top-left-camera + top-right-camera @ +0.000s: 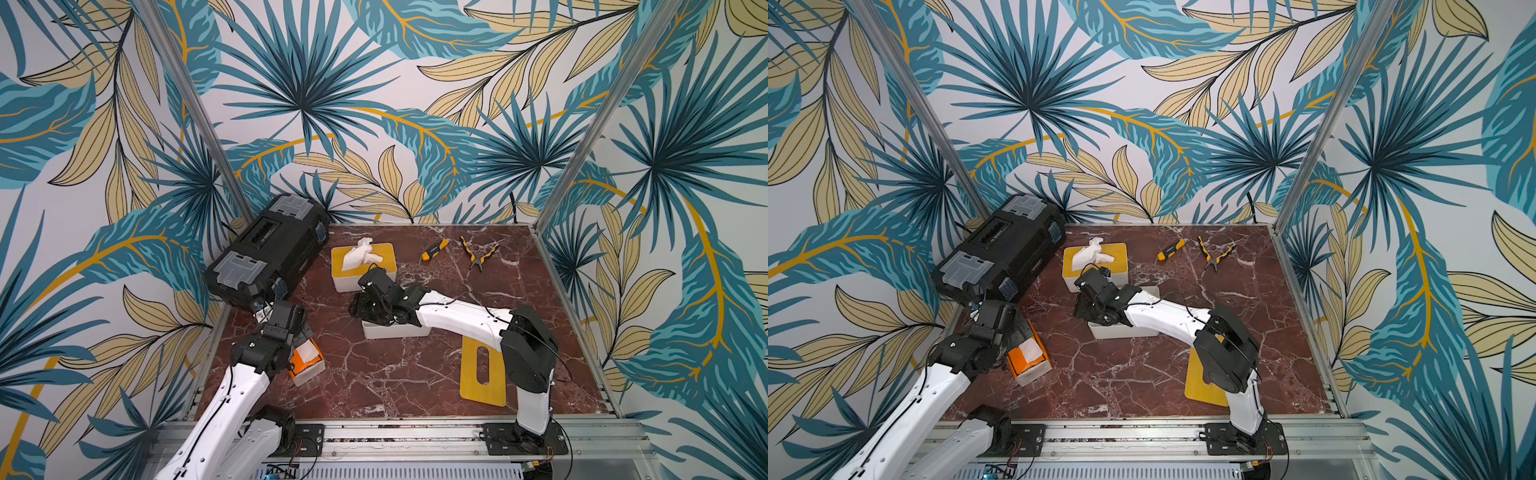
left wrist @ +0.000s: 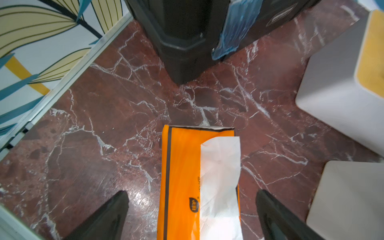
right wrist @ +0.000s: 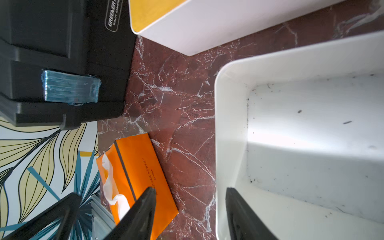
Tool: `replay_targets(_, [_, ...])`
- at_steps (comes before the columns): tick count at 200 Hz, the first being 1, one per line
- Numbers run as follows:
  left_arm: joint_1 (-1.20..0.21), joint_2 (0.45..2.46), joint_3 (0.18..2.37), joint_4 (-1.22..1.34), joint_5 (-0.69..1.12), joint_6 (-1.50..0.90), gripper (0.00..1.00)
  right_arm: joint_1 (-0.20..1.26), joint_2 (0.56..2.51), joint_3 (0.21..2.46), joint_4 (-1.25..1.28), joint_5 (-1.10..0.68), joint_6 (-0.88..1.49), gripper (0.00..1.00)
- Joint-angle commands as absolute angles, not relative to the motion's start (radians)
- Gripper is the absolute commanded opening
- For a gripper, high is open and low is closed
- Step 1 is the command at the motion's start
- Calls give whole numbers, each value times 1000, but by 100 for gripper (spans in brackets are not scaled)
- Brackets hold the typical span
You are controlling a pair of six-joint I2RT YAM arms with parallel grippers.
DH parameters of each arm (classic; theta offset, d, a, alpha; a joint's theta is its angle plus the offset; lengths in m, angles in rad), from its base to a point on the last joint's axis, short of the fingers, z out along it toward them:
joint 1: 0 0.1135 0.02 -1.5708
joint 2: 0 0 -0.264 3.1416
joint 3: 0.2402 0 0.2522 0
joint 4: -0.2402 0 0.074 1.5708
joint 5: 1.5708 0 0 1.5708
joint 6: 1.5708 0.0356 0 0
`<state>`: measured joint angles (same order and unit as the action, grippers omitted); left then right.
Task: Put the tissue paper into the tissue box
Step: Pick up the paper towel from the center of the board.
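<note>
Marble, red-brown and white-veined, tops the table [image 1: 374, 374], leaf-print walls [image 1: 374, 83] around. Orange tissue pack [image 2: 180, 166], white sheet showing, lies near-left between the wide, empty jaws of the left gripper [image 2: 192, 193]. Farther in, the right gripper [image 3: 191, 189] gapes empty at the rim of the open white box [image 3: 228, 68].

— What's where on the table [image 1: 374, 386]?
— Toolbox [image 1: 266, 249] back left. Just right of it I have a lidded box [image 1: 384, 255], a tissue [image 1: 361, 253] poking from its top. Further right along the back, a screwdriver [image 1: 434, 249], then pliers [image 1: 478, 253].
— Nearer you?
— Tissue pack [image 1: 307, 361] front left, before the toolbox. An open box [image 1: 395, 331] mid-table, in front of the lidded box, apart. A lid [image 1: 482, 395] lies flat front right. My right arm [image 1: 457, 318] covers its edge, so I can't judge its gap to the open box.
</note>
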<state>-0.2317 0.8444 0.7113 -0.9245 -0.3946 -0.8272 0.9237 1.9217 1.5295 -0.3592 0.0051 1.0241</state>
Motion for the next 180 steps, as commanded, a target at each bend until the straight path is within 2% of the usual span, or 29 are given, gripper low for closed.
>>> replay_targets(1, [-225, 870, 696, -926, -370, -836, 100, 925, 1812, 1511, -384, 62, 957, 61])
replay_targets(84, [-249, 1037, 630, -792, -366, -859, 100, 923, 1496, 1181, -239, 287, 827, 64])
replay_targets(134, [-333, 1185, 661, -751, -395, -877, 100, 919, 1503, 1163, -231, 269, 805, 64])
replay_targets(180, [-340, 1247, 640, -699, -371, -888, 100, 917, 1521, 1160, -230, 255, 794, 64])
